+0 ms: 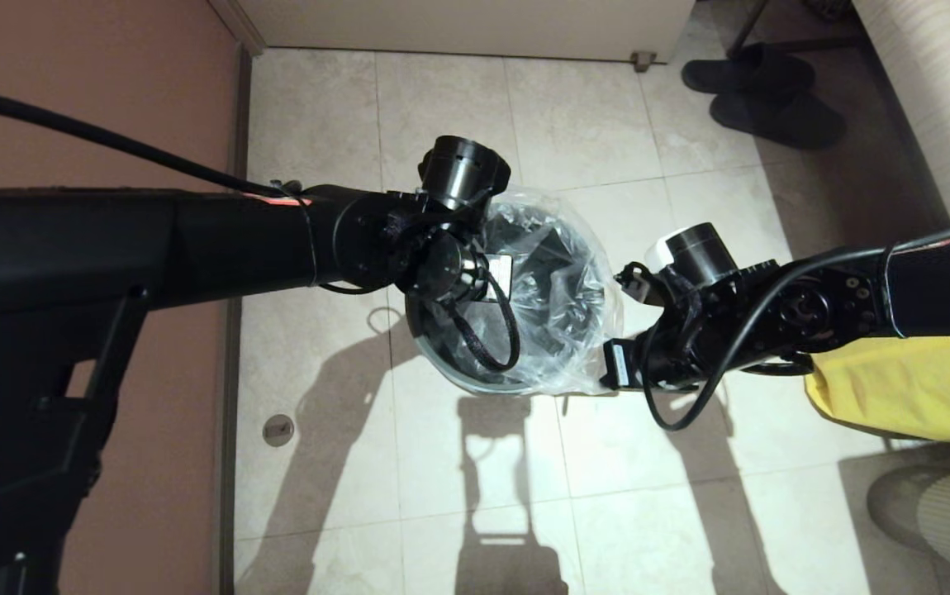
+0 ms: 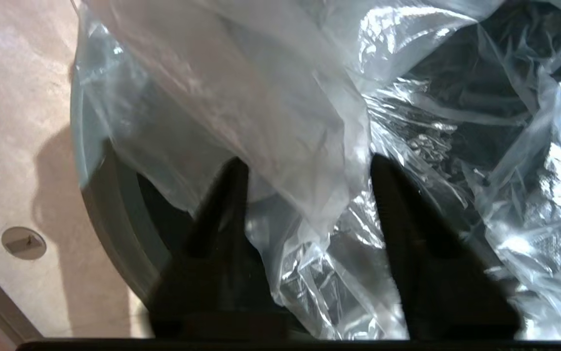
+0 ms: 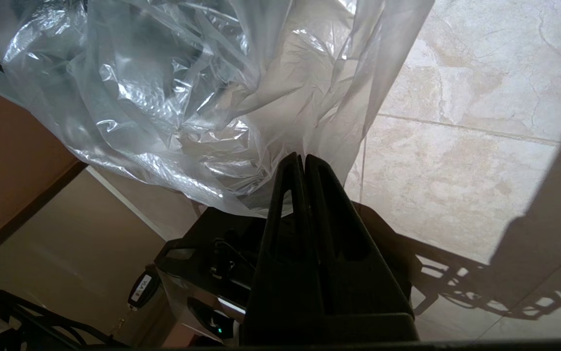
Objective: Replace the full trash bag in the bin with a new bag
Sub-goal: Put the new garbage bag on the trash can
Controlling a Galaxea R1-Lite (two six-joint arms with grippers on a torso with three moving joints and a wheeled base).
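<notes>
The bin (image 1: 463, 378) stands on the tiled floor in the middle of the head view; its grey rim (image 2: 114, 239) and black inside also show in the left wrist view. The new bag (image 1: 558, 281), clear and crinkly, is draped over the bin's mouth and hangs down its right side. Over the bin's left side, my left gripper (image 2: 307, 161) is open, with a loose fold of the bag (image 2: 280, 122) lying between its fingers. My right gripper (image 3: 305, 158) is at the bin's near right side, shut on the bag's edge (image 3: 202, 97).
A yellow sheet (image 1: 904, 388) lies at the right under my right arm. Dark slippers (image 1: 764, 91) sit at the far right. A round floor drain (image 1: 278, 430) is near left of the bin. A brown wall (image 1: 70, 83) runs along the left. My own base (image 3: 197, 263) is below the right gripper.
</notes>
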